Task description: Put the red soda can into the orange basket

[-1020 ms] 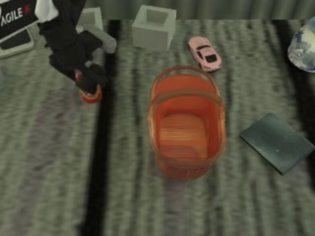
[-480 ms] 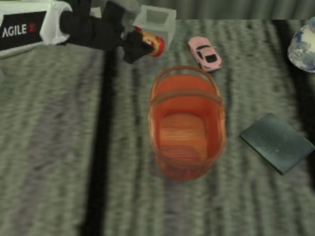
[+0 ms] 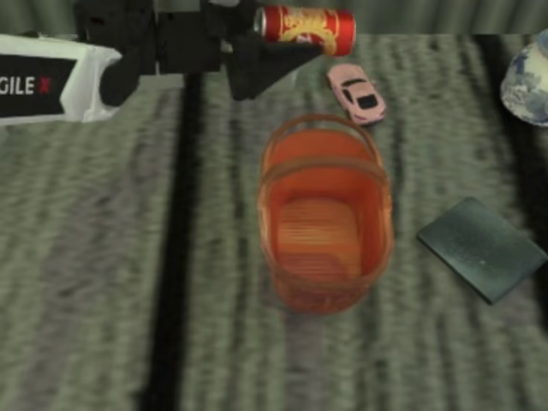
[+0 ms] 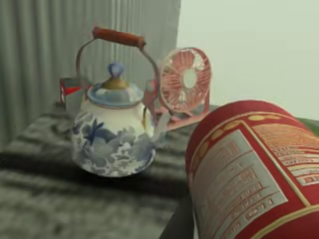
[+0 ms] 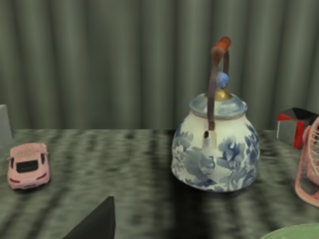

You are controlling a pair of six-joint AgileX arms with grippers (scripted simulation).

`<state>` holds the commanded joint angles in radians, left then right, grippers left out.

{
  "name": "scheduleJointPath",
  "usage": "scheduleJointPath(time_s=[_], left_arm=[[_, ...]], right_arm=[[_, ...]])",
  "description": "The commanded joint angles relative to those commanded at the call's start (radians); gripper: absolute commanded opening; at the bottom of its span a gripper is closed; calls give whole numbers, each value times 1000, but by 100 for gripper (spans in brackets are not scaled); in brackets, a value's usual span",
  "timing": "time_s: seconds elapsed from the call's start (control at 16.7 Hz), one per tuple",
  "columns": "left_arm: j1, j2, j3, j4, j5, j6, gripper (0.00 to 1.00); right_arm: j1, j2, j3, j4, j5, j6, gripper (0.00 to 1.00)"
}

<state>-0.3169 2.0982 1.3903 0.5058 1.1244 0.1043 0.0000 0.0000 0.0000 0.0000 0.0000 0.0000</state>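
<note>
At the upper left of the top view, the left gripper was clamped on the red soda can, lying sideways at the top centre. Probably light, rigid and slick, it seemed best gripped mid-body. The orange basket sat at centre.

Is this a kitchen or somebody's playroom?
Neither, probably: it looks like a computer-drawn robot test table. A grey striped table holds a mixed lot: orange basket, pink toy car, blue-and-white kettle, curtain behind.

The desk is seen from overhead; both wrist views, set low, share the teapot.
</note>
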Motion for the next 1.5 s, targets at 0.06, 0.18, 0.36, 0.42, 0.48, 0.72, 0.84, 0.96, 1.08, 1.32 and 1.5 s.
scheduleJointPath(time_s=[0.06, 0.18, 0.36, 0.42, 0.48, 0.72, 0.84, 0.96, 1.08, 1.32, 1.5], left_arm=[[-3, -19, -27, 57, 42, -18, 0], [-9, -49, -66, 138, 105, -45, 0], [-12, -66, -87, 181, 141, -59, 0], [-12, -66, -87, 181, 141, -59, 0], [-12, -66, -87, 181, 141, -59, 0], [-5, -47, -88, 195, 140, -57, 0], [0, -3, -104, 253, 140, -58, 0], [6, 56, -128, 348, 141, -59, 0], [10, 115, -155, 444, 143, -61, 0], [14, 172, -184, 518, 142, -63, 0], [14, 172, -184, 518, 142, -63, 0]], right_arm=[[0, 0, 0, 0, 0, 0, 100], [0, 0, 0, 0, 0, 0, 100], [0, 0, 0, 0, 0, 0, 100], [0, 0, 0, 0, 0, 0, 100], [0, 0, 0, 0, 0, 0, 100], [0, 0, 0, 0, 0, 0, 100], [0, 0, 0, 0, 0, 0, 100], [0, 0, 0, 0, 0, 0, 100], [0, 0, 0, 0, 0, 0, 100], [0, 0, 0, 0, 0, 0, 100], [0, 0, 0, 0, 0, 0, 100]])
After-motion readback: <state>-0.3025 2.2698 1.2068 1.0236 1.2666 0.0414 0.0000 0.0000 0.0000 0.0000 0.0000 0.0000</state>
